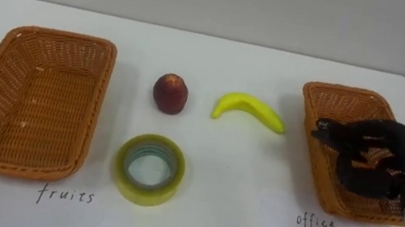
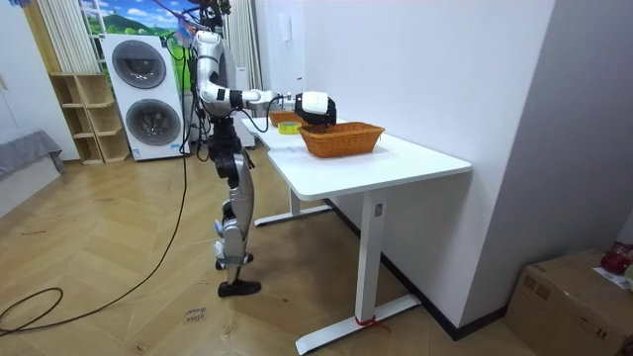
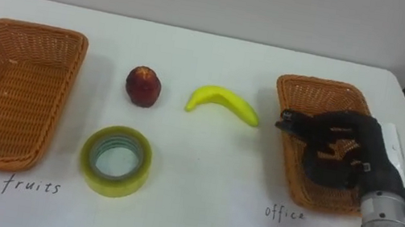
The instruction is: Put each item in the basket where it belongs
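Tape roll (image 1: 149, 169) lies flat on white table (image 1: 209, 225), front-centre, just beside L wicker basket (image 1: 60, 35). Red peach (image 1: 171, 93) & banana (image 1: 249, 110) sit side by side behind it, btwn the 2 baskets. Your R hand (image 1: 378, 162) hovers over R wicker basket (image 1: 345, 90); can't tell if open or closed

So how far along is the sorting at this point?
Nothing looks sorted yet: the fruits basket is empty. The right hand is over the office supplies basket, holding nothing visible. Still to go: peach and banana to fruits, tape roll to office supplies.
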Robot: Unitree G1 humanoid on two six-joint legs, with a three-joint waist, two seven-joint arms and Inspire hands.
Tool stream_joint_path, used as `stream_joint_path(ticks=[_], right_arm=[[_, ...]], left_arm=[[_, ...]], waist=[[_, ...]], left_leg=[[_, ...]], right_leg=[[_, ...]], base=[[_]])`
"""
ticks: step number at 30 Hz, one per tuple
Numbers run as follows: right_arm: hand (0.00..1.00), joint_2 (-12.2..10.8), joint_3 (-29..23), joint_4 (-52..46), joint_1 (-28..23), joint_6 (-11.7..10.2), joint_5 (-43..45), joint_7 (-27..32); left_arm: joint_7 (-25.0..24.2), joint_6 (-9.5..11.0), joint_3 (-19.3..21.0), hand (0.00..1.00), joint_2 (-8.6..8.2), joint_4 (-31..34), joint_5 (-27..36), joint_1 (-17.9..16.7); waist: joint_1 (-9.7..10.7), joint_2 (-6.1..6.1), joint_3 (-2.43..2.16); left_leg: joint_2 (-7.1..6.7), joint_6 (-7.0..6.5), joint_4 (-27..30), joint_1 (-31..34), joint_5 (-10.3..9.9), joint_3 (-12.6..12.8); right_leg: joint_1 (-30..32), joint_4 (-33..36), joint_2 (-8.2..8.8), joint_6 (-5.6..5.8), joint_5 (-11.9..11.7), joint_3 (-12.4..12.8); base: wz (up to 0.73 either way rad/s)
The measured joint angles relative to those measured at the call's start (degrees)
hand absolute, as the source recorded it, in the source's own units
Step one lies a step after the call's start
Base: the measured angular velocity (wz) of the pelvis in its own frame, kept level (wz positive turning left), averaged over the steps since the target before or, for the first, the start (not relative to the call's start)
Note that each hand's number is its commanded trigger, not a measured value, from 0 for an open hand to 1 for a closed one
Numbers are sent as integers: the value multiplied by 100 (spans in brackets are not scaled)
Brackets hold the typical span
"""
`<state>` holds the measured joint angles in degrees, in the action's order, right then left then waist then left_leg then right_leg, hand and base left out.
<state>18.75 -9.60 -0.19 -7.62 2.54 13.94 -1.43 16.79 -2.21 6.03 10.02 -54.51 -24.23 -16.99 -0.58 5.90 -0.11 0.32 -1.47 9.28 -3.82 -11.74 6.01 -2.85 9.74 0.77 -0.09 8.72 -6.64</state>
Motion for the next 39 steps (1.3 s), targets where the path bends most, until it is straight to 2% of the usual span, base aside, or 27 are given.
stream_joint_path(ticks=[13,22,28,39], right_arm=[[100,1,124,-1,0,0,15,-6],[100,2,105,-1,-51,1,-12,-8],[100,5,-102,0,-51,0,-47,-7],[100,12,-150,1,-61,4,-31,-4]], left_arm=[[-6,-2,-8,0,1,106,0,-4],[2,-2,4,0,0,105,1,-33],[1,-2,70,0,-6,106,-6,-50],[1,-6,143,0,-8,188,-12,-94]], waist=[[34,66,-3],[53,27,23],[54,-2,31],[199,-47,24]], left_leg=[[-4,0,4,2,-1,1],[-4,0,-16,-44,-1,18],[-2,0,-41,-74,-1,33],[3,0,-61,-84,-1,54]], right_leg=[[-2,5,2,0,0,-2],[-26,8,0,0,0,16],[-38,8,-1,0,0,23],[-33,6,-2,1,0,38]], base=[[0],[-1],[0],[0]])
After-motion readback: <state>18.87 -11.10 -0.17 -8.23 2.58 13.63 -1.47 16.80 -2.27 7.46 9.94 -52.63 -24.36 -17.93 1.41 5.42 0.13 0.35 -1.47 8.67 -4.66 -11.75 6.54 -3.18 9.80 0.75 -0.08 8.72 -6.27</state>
